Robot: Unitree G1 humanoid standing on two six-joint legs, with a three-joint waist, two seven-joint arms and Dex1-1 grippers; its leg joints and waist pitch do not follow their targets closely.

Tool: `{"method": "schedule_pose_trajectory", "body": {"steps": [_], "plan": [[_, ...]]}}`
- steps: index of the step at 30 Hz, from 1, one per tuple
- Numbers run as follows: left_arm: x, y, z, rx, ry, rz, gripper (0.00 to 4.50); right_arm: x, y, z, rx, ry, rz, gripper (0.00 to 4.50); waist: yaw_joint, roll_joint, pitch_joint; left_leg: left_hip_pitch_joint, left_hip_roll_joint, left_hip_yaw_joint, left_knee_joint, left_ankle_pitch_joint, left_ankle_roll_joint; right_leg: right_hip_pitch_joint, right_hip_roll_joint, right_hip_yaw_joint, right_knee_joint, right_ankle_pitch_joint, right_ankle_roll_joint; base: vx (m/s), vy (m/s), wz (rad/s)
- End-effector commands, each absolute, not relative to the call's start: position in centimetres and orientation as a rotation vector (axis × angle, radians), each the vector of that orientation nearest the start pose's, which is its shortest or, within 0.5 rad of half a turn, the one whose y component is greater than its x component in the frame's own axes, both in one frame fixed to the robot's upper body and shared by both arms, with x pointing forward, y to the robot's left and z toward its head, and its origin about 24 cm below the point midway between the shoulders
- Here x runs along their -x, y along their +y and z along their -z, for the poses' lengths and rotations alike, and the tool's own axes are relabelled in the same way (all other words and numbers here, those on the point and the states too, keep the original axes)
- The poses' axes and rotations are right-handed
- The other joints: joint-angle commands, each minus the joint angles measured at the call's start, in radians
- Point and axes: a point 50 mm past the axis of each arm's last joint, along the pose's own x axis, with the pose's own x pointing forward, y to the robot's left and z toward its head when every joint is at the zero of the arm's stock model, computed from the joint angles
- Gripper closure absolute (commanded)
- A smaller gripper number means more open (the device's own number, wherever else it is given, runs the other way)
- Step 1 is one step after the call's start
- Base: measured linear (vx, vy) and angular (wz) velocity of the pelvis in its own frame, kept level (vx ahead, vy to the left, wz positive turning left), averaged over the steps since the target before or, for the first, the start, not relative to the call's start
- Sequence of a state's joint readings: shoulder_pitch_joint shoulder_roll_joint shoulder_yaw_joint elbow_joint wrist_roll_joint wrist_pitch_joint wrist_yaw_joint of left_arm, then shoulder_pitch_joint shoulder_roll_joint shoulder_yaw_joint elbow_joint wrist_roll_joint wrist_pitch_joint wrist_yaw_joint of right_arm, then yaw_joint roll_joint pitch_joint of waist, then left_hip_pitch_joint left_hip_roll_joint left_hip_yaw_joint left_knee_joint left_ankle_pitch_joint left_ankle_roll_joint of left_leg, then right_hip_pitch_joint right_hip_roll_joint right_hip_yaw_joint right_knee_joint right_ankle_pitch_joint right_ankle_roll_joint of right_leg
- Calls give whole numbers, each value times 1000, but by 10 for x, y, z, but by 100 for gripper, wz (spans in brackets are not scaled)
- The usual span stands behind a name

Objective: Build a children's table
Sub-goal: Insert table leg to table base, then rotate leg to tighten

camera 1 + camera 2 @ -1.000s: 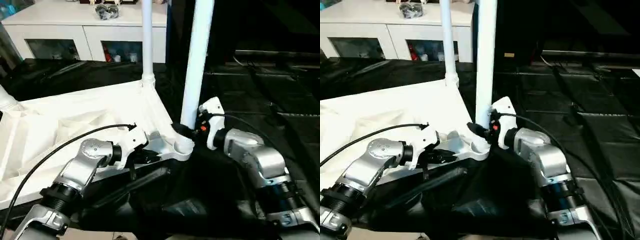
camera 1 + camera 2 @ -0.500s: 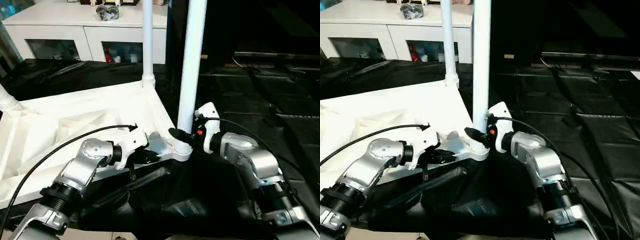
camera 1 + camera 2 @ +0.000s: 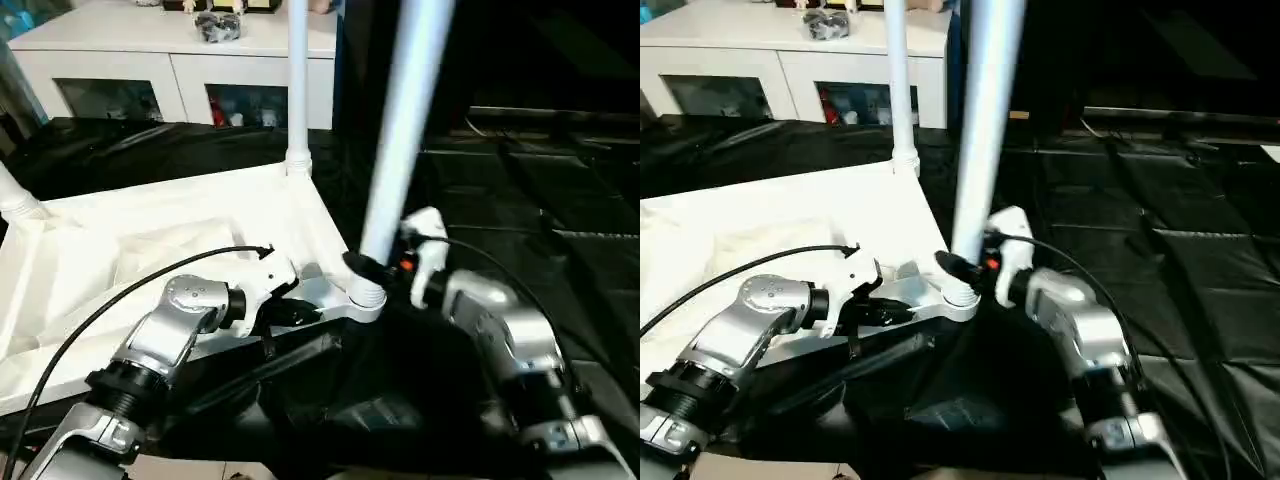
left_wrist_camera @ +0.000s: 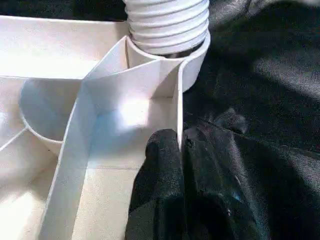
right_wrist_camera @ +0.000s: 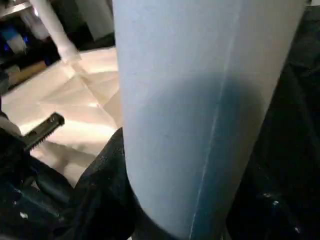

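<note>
The children's table lies upside down: its white tabletop (image 3: 150, 250) shows the ribbed underside. One white leg (image 3: 296, 80) stands upright in the far corner, and another leg's base (image 3: 15, 200) shows at the left edge. A third leg (image 3: 400, 130) sits in the near right corner socket (image 3: 366, 297), leaning right at its top. My right gripper (image 3: 372, 268) is shut on this leg just above the socket; the leg (image 5: 200, 115) looms close in the right wrist view. My left gripper (image 4: 175, 145) is shut on the tabletop's rim beside that socket, below the leg's threaded end (image 4: 167, 25).
A white glass-door cabinet (image 3: 170, 70) stands behind, with a dark bundle (image 3: 215, 25) on top. Black cloth (image 3: 520, 200) covers the surface to the right and in front of the tabletop. A black cable (image 3: 120, 295) loops over my left forearm.
The held leg has swung from upright to leaning right at its top, its base staying at the corner socket. My right forearm stayed in about the same place. The left gripper kept its hold.
</note>
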State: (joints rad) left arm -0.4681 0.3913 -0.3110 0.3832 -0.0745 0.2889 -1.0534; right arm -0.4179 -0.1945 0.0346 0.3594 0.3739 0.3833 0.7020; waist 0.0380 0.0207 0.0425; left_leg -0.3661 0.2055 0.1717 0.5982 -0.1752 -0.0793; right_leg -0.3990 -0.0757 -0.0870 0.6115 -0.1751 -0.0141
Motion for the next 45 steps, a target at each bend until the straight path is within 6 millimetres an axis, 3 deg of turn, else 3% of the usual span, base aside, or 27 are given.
{"method": "schedule_pose_trajectory", "body": {"steps": [1,2,4,5,7,12,14,15,17,18,20,26,27,29,32,33,35,45], "plan": [[-302,134,-43,-293,494,1169,450,-305,-135,-33,-294,338,-746,259,0,6,-56,12,19,-7,-75,-307,8,40,-60,47,-99,-387,-148,0,0,0],[-303,134,-43,-295,497,1165,450,-303,-138,-27,-314,333,-725,259,1,10,-55,13,18,-8,-74,-314,6,40,-61,46,-99,-392,-148,0,0,0],[-304,134,-43,-299,500,1155,450,-300,-141,-21,-337,321,-692,259,0,5,-55,12,17,-9,-75,-331,6,41,-62,44,-102,-421,-142,0,0,0],[-305,134,-43,-301,501,1150,450,-299,-142,-18,-350,313,-670,259,1,15,-54,14,17,-10,-76,-338,4,39,-63,44,-103,-429,-140,0,0,0],[-306,134,-43,-308,499,1141,450,-296,-144,-14,-358,305,-648,259,-2,11,-52,18,16,-11,-76,-371,3,36,-62,40,-111,-475,-127,0,0,0],[-309,134,-43,-320,494,1125,450,-283,-144,-1,-314,289,-624,259,-2,17,-48,27,16,-15,-77,-417,2,27,-64,35,-127,-553,-98,0,0,0],[-309,134,-43,-321,494,1125,450,-281,-143,0,-308,282,-627,259,-6,15,-45,22,16,-19,-81,-433,2,32,-64,30,-127,-569,-91,0,0,0],[-309,134,-43,-323,496,1128,450,-281,-142,-1,-284,277,-632,259,-7,23,-44,26,16,-20,-82,-448,1,30,-64,29,-129,-580,-86,0,0,0],[-308,134,-43,-336,500,1139,450,-282,-141,-3,-224,272,-651,260,-13,23,-42,31,15,-22,-84,-476,-2,31,-65,23,-137,-604,-79,0,0,0],[-308,134,-42,-343,504,1145,450,-283,-140,-3,-190,281,-662,260,-15,25,-45,27,15,-25,-87,-468,-3,37,-66,24,-135,-591,-78,0,0,0],[-307,135,-42,-354,509,1155,450,-285,-138,-4,-136,291,-689,260,-15,28,-44,28,16,-24,-89,-466,-2,35,-66,26,-134,-579,-82,0,0,0],[-302,137,-40,-407,529,1214,450,-295,-125,-5,40,368,-885,260,-30,20,-39,27,11,-26,-86,-500,1,35,-66,17,-143,-651,-59,0,0,0],[-302,137,-41,-413,531,1226,450,-296,-124,-5,59,389,-915,260,-38,9,-39,29,11,-27,-83,-512,3,31,-66,13,-147,-666,-55,0,0,0],[-301,137,-42,-415,531,1236,450,-298,-124,-5,73,405,-936,260,-45,17,-37,32,11,-29,-82,-520,5,29,-69,11,-150,-676,-54,0,0,0],[-300,138,-43,-422,538,1261,450,-303,-124,-5,120,428,-969,260,-51,20,-39,28,15,-35,-89,-536,3,36,-67,8,-146,-634,-66,0,0,0],[-299,138,-43,-429,542,1270,450,-304,-124,-6,125,433,-978,260,-52,12,-39,30,16,-34,-89,-544,3,33,-67,10,-146,-624,-73,0,0,0],[-298,139,-43,-431,544,1285,450,-305,-125,-7,120,443,-1004,260,-51,12,-40,34,16,-32,-87,-539,7,29,-69,14,-145,-619,-86,0,0,0],[-284,139,-49,-461,522,1470,450,-289,-129,-3,140,522,-1292,260,-29,3,-50,25,27,-20,-97,-433,24,40,-67,36,-119,-439,-164,0,0,0]]}}
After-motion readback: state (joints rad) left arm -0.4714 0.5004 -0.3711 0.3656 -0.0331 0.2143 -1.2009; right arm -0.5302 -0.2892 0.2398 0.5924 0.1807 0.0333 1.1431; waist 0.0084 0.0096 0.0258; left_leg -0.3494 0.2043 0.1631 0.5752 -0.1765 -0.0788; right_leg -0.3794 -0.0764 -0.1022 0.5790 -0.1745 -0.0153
